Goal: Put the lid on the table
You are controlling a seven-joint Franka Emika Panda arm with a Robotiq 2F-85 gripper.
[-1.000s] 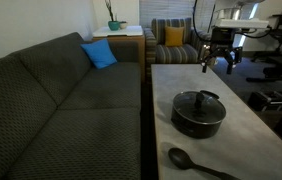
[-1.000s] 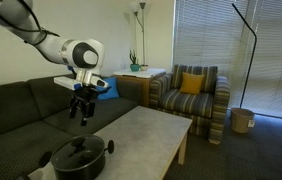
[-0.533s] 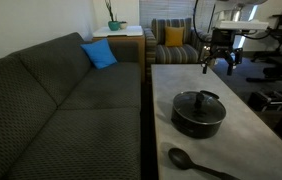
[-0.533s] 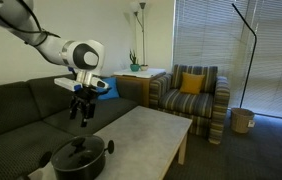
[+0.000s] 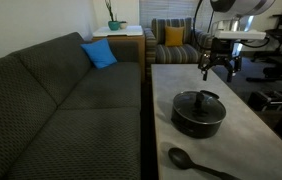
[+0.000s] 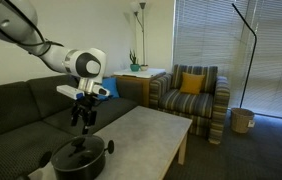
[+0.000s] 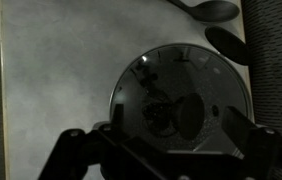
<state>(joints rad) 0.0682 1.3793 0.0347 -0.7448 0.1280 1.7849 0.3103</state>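
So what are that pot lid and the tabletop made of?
The lid looks like clear glass with a thin metal rim: the black pot shows through it. The table top looks like light grey stone, or an imitation: mottled and matte.

The arm (image 6: pixel 21 28) is white, built of rounded tubular segments with darker bands at the joints. Its round white wrist housing (image 6: pixel 84 64) has a dark circular face. The claw (image 6: pixel 81 124) is black, with two slim linked fingers (image 7: pixel 76 150) that look dark and blurred in the wrist view.
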